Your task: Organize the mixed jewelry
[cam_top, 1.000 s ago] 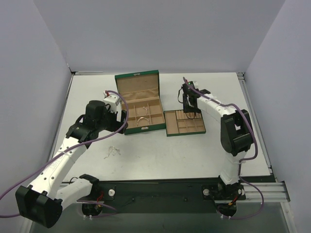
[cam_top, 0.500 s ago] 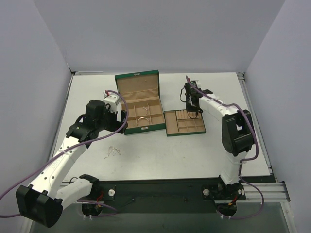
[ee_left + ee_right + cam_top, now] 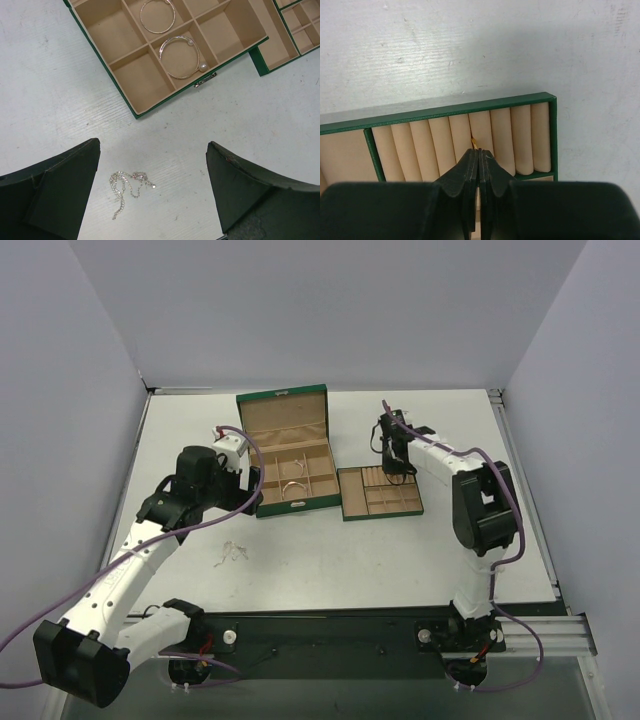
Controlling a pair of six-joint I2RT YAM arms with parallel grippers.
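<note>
A fine pale chain (image 3: 127,185) lies tangled on the white table, also visible as the chain (image 3: 232,552) in the top view. My left gripper (image 3: 152,146) hangs open above it, the chain nearer its left finger. Two thin silvery hoops (image 3: 182,57) lie in compartments of the green box (image 3: 165,102). My right gripper (image 3: 478,151) is shut, its tips over the ring rolls of the small green tray (image 3: 445,111). A sliver of the tan-gold ring (image 3: 473,142) shows in a slot between two rolls, right at the fingertips.
The green box (image 3: 297,510) stands open with its lid up at the table's middle back. The small tray (image 3: 382,515) lies just to its right. Grey walls close the table on three sides.
The right gripper's jaws have closed over the ring rolls, and its wrist has shifted slightly. The left arm and the chain have not moved.
</note>
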